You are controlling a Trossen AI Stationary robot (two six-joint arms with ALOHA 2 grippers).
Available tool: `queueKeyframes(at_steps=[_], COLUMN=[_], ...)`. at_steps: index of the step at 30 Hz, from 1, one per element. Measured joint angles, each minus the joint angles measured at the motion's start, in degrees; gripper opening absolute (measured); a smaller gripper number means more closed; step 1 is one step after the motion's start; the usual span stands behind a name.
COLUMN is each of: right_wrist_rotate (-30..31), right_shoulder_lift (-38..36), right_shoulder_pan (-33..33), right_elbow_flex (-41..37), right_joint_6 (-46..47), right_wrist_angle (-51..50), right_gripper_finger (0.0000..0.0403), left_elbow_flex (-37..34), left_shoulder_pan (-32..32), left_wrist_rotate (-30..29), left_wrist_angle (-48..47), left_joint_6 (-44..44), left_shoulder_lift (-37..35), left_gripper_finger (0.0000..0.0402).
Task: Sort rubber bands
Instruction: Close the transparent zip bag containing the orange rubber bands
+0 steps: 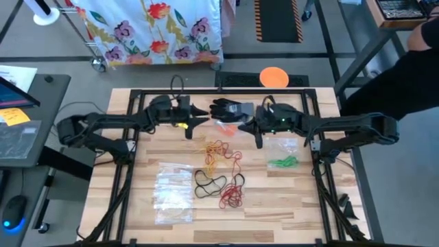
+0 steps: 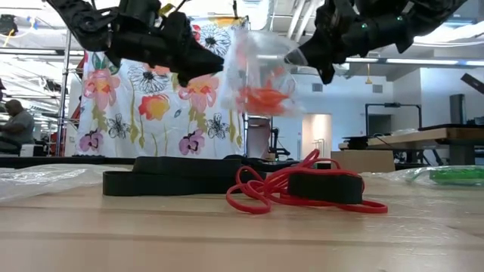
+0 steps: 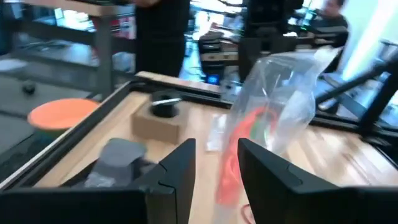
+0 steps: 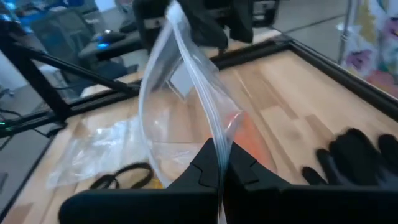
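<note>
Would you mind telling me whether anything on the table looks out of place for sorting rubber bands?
A black glove lies at the table's far edge, behind the clear bag held up by the right gripper. It belongs to neither bands nor bags. A cardboard box with a black roll on it, toward the far right, also stands out.

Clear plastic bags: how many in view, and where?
4. One bag with orange bands is held up between the arms, the right gripper shut on its edge. One bag of green bands lies right, two lie front-left. More may be hidden.

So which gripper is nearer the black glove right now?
Right. The right gripper, shut on a clear bag of orange bands, sits right beside the black glove; the left gripper is slightly farther off on its other side.
</note>
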Motion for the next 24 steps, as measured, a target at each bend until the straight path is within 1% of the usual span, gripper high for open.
queueKeyframes(at_steps=[4, 8, 11, 13, 16, 18, 22, 24], right_wrist_rotate=[0.0, 0.6, 0.7, 0.7, 0.8, 0.8, 0.8, 0.9], right_shoulder_lift=[0.2, -1.1, -1.8, -1.8, -1.8, -1.7, -1.7, -1.7], right_shoulder_pan=[0.8, 0.8, 0.8, 0.8, 0.8, 0.8, 0.7, 0.7], right_elbow_flex=[0.0, 0.1, 0.1, 0.1, 0.1, 0.1, 0.1, 0.1], right_joint_6=[0.0, -1.1, -1.5, -1.5, -1.5, -1.5, -2.2, -3.0], right_wrist_angle=[1.6, 2.0, 1.3, 0.7, 0.4, 0.0, -0.3, -0.3], right_gripper_finger=[0.0000, 0.0006, 0.0016, 0.0022, 0.0028, 0.0031, 0.0031, 0.0031], left_elbow_flex=[0.2, 0.2, 0.2, 0.2, 0.2, 0.2, 0.2, 0.2], left_shoulder_pan=[-1.2, -1.4, -1.3, -1.4, -1.5, -1.8, -3.1, -3.7], left_wrist_rotate=[-0.2, -0.2, -0.1, 1.5, 1.4, -1.4, -8.0, -10.2], left_wrist_angle=[0.0, 0.3, 0.1, -0.3, 0.0, -0.2, -2.1, -1.1], left_joint_6=[1.4, -3.6, -4.5, -7.6, -14.7, -16.0, -14.7, -16.5], left_shoulder_lift=[0.0, -1.3, -2.8, -3.7, -4.0, -3.5, -1.2, 0.6], left_gripper_finger=[0.0134, 0.0165, 0.0186, 0.0195, 0.0200, 0.0201, 0.0201, 0.0201])
